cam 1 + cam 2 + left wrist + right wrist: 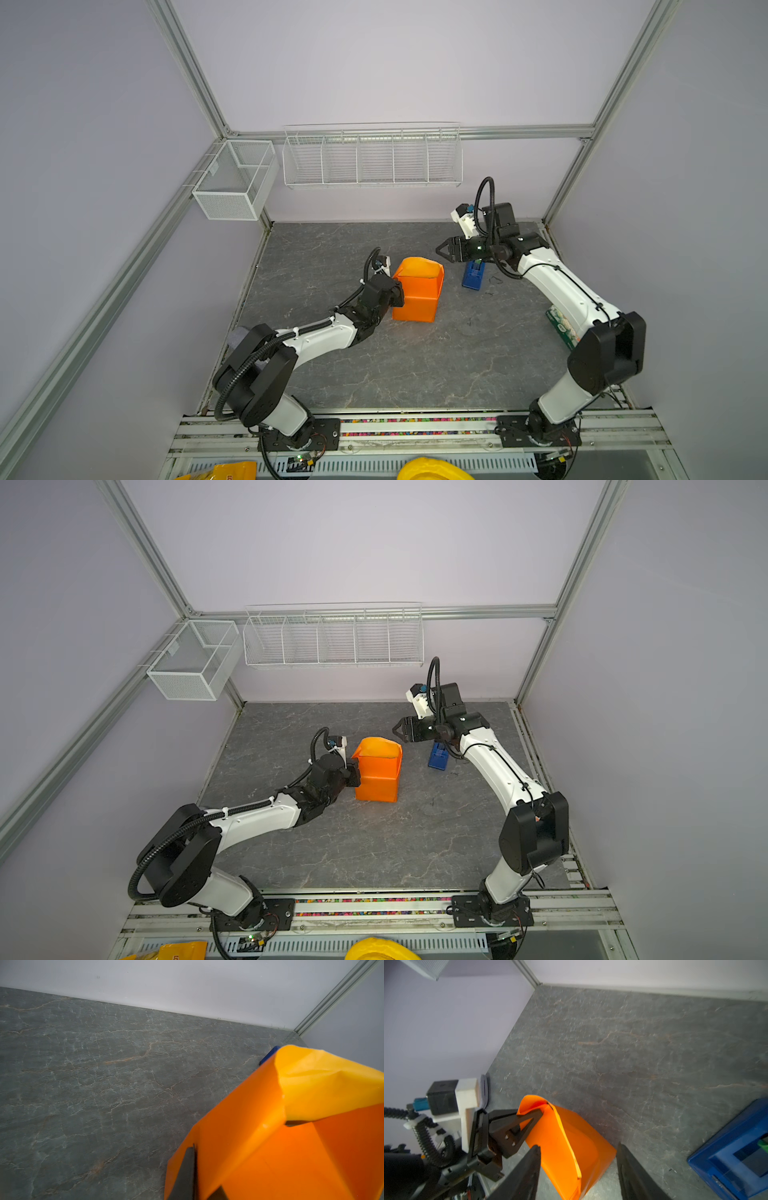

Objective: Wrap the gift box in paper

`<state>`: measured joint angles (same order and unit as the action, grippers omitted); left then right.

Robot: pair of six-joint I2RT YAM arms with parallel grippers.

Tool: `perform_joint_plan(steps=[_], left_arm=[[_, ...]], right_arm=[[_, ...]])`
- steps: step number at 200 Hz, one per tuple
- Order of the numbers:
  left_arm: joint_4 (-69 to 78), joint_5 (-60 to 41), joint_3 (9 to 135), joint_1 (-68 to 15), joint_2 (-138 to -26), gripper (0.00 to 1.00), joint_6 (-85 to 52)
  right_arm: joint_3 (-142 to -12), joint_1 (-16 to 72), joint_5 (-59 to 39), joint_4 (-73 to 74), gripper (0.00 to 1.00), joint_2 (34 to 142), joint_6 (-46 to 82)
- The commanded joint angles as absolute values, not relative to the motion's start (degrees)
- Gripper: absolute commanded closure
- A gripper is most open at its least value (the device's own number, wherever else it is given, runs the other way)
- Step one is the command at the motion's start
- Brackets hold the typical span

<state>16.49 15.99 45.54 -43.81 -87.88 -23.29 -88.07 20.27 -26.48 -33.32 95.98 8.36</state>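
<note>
- Your left fingers (508,1124) are closed on the upper edge of the paper (417,299), pinching it on the side that faces the left arm (316,336).
- Your right fingers (527,1169) stand open with nothing between them. They are raised above the worktop (415,365), near the paper's far right corner but apart from it.
- The left arm lies low and stretches toward the middle, its wrist level with the paper. The right arm (561,286) rises from its base, bends at the elbow and reaches forward, with the wrist turned to the left.
- The paper stands near the middle of the worktop, folded into a tall box shape with a loose flap bent over its top. The gift box is out of sight, and you cannot tell how it sits inside.
- Count:
  - two arms
  - one sheet of paper
  - one blue tape dispenser (473,276) on the worktop below the right wrist
  - one patterned packet (561,328) at the right edge
  - two white wall baskets, a mesh basket (232,183) and a long divided basket (372,160)
- The worktop is dark grey with pale stone-like veins. Pale lilac walls in a metal frame close it in on three sides.
</note>
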Motion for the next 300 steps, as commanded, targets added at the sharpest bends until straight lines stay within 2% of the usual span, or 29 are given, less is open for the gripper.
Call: perform_joint_plan(steps=[1,41,125,152,205,281,300], left_arm=[[12.14,14.12,46.14,-44.21,-89.31,0.92,-19.43],[11.95,13.37,46.37,-43.94,-89.21,0.93,-17.93],[11.44,14.50,46.06,-43.68,-88.86,0.93,-18.87],[11.43,14.68,45.91,-43.59,-88.80,0.93,-19.09],[11.43,14.92,45.80,-43.59,-88.78,0.94,-19.36],[11.10,15.54,45.69,-43.59,-88.24,0.94,-19.86],[11.08,15.44,45.66,-43.59,-88.08,0.94,-19.95]], right_arm=[[-90.40,19.76,-34.23,-41.83,0.39,98.39,2.77],[-91.03,19.68,-40.26,-45.40,0.40,101.33,1.89],[-90.70,19.73,-40.57,-43.37,0.66,98.81,4.00],[-90.88,19.73,-38.97,-43.55,0.75,98.38,4.15],[-91.36,20.68,-29.44,-43.48,0.91,97.15,3.91],[-89.28,25.14,-14.06,-38.71,0.93,91.32,0.81],[-88.72,25.80,-14.23,-37.96,0.92,90.86,-0.23]])
